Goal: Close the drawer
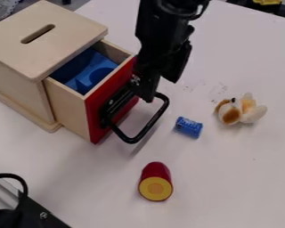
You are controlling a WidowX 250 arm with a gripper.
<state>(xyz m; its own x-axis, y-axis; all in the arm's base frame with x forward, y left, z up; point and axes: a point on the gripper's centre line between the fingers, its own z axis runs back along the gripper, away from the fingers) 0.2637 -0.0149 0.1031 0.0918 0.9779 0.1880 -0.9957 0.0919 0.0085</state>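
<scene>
At the far left, the wooden box (67,46) stands on the white table (228,178), with 1 long slot (38,34) cut in its flat top. In the lower left corner, 1 black loop (21,180) curves above a dark piece of equipment (41,215), both cut off by the edge of the view.

The drawer (67,107) sticks out of the box toward the right and stands partly open, with blue contents (88,71) inside. Its front panel (95,127) is red and carries 1 black handle (131,140) that juts out to the right.

Next comes the gripper (146,94), hanging down from the top edge of the view, beside the drawer's front and over the upper end of the handle. It is open, but I cannot tell whether it touches the handle.

Below and to the right of the handle lies 1 red piece (156,170) with a yellow end facing the camera. Farther right, 1 small blue cylinder (188,127) lies on its side, and beyond it is 1 white and brown toy (240,110).
</scene>
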